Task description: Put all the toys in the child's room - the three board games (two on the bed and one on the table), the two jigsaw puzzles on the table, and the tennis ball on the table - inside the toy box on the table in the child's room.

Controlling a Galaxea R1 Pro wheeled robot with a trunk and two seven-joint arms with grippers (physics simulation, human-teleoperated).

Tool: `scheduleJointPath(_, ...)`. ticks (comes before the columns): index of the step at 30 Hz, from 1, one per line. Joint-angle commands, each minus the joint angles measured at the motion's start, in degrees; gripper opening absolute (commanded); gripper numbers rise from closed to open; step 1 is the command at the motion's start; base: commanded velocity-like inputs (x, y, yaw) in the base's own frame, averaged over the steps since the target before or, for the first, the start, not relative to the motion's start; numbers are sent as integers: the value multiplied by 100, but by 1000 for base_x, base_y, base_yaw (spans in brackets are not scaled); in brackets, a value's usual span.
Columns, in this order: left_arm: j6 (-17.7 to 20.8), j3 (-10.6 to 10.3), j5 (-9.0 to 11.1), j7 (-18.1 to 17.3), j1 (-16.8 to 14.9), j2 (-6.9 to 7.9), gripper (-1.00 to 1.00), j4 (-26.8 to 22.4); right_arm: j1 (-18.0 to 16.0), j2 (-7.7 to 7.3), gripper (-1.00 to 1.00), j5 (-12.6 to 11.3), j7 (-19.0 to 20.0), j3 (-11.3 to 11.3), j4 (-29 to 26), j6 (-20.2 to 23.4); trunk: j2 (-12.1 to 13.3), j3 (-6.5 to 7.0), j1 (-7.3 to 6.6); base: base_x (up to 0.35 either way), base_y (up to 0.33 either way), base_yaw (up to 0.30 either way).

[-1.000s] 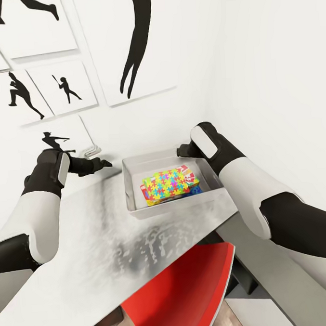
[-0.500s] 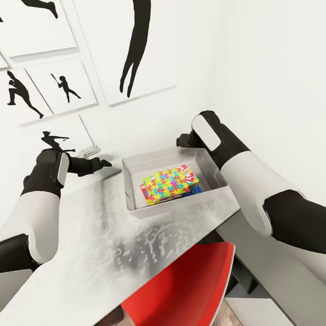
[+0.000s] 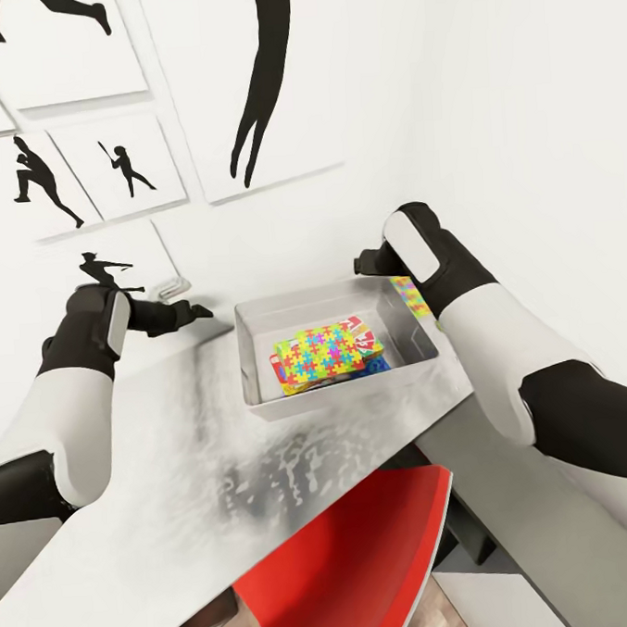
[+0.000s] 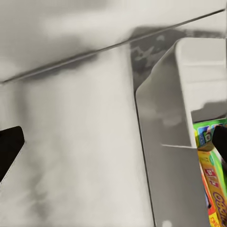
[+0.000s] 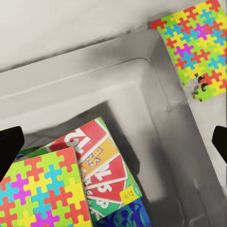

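Our toy box [image 3: 403, 340] sits on the table [image 3: 175, 470], and it still has free room. Inside it lie a puzzle [image 3: 321, 355] on top and game boxes [image 5: 101, 172] under it. One more puzzle [image 3: 413, 300] lies on the table just outside the box, touching its wall. Our right gripper [image 3: 371, 262] hangs above the box's far corner, spread wide and empty. Our left gripper [image 3: 197, 313] waits beside the box, wide too. We think the next job is that outside puzzle: we must reach down, pinch its thin edge and lift it in.
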Motion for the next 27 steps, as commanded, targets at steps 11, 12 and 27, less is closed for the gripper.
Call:
scheduleJointPath(11,19,41,-52,-59,-6,-3,100,-224,14,-230,100,-54,-50,22,3,11,-10,-10,3,0,0,0)
scheduleJointPath(12,19,42,-52,-63,-6,-6,100,-226,19,-242,100,-54,-50,23,3,11,-10,-10,3,0,0,0)
scheduleJointPath(27,19,26,-50,-1064,-8,-27,100,-482,63,-382,100,-61,-24,38,35,-5,-10,-10,3,0,0,0)
